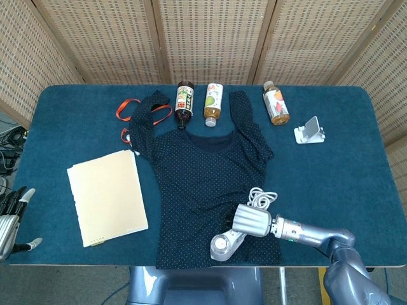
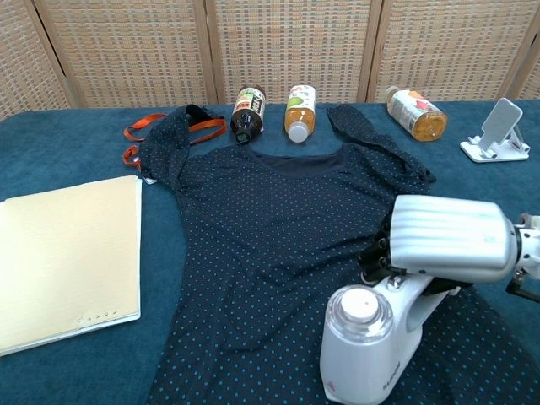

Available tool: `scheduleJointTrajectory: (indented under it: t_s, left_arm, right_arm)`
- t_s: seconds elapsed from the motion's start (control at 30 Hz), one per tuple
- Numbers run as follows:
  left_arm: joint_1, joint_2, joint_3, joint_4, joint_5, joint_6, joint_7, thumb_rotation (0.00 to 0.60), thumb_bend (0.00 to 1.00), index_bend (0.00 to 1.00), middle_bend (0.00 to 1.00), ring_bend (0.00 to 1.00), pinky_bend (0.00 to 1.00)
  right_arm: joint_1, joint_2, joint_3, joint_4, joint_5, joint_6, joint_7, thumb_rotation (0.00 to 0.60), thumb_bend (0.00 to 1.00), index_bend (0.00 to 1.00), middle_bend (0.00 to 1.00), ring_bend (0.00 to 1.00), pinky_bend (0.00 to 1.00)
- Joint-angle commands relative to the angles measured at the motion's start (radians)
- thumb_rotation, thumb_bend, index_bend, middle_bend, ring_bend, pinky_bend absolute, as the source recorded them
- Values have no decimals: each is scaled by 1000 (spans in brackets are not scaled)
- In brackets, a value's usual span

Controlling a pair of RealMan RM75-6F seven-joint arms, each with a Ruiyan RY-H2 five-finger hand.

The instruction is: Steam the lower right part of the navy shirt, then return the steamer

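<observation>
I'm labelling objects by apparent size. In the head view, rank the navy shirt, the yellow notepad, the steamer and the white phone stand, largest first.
1. navy shirt
2. yellow notepad
3. steamer, partly covered by the right hand
4. white phone stand

The gaps are plain; none look alike.

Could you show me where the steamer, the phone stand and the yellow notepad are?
steamer [image 2: 363, 350]: chest view, on its white body.
phone stand [image 1: 310, 130]: head view, on its tilted plate.
yellow notepad [image 1: 107, 196]: head view, middle of its cover.
</observation>
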Motion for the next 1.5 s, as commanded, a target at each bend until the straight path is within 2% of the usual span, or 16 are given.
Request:
scheduleJointTrajectory:
  t_s: [0.03,0.23,0.6,1.23,1.5]
  left_arm:
    - [-1,-6,2,0,2,0,13,600,0,0,0,0,0]
    - [-1,-18,3,-1,3,0,32,600,0,0,0,0,0]
    - [-1,-20,4,-4,12,6,36,600,0,0,0,0,0]
    - [9,-9,7,-4,28,24,11,600,0,0,0,0,0]
    - [14,-2,7,0,37,35,-9,600,0,0,0,0,0]
  right_arm:
    - [-10,15,10,13,13,-9,10,600,1000,838,684,775,904]
    - [-50,67,20,40,35,-22,33,600,1000,838,684,776,904]
    - [-94,102,27,48,52,-51,44,600,1000,838,684,775,904]
    - [2,-37,-20,-28,-28,64,-32,600,1000,838,683,775,899]
    - [10,-47,-16,-42,-27,54,-50,600,1000,838,683,775,899]
